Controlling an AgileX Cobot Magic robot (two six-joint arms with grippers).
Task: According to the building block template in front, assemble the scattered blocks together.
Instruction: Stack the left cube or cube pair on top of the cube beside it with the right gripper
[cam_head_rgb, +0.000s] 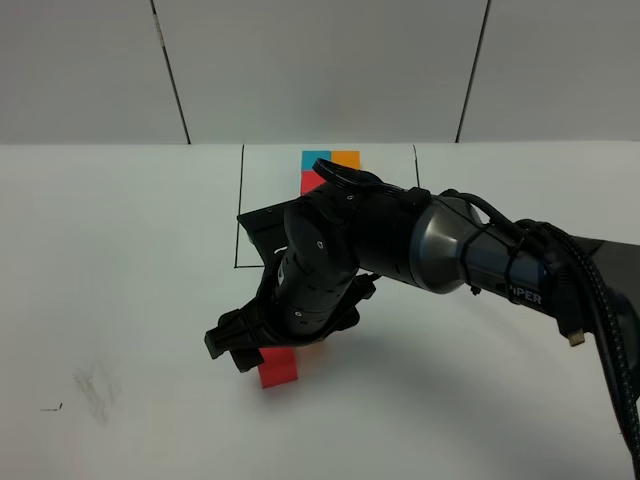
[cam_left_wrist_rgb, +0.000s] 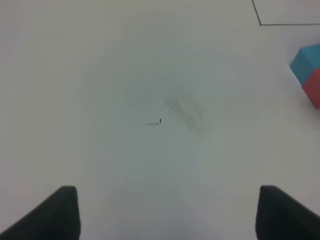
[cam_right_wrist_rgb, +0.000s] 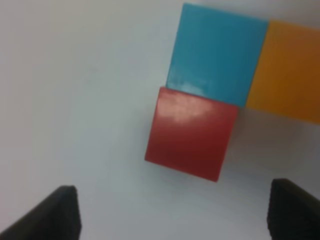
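The building block template (cam_head_rgb: 330, 168) lies at the table's back inside a thin black rectangle, with blue, orange and red squares showing; my right arm covers part of it. In the right wrist view the scattered blocks sit together: a blue cube (cam_right_wrist_rgb: 217, 55), an orange cube (cam_right_wrist_rgb: 290, 70) beside it, and a red cube (cam_right_wrist_rgb: 192, 132) against the blue one, slightly turned. From above only the red cube (cam_head_rgb: 278, 368) and a bit of the orange one show. My right gripper (cam_right_wrist_rgb: 172, 215) (cam_head_rgb: 240, 350) hovers over them, open and holding nothing. My left gripper (cam_left_wrist_rgb: 175, 215) is open over bare table.
The black frame line (cam_head_rgb: 238, 210) runs beside the right arm, and its corner (cam_left_wrist_rgb: 260, 24) shows in the left wrist view, with the blue cube (cam_left_wrist_rgb: 305, 60) and red cube (cam_left_wrist_rgb: 314, 87) at that picture's edge. A grey smudge (cam_head_rgb: 95, 390) marks the white table.
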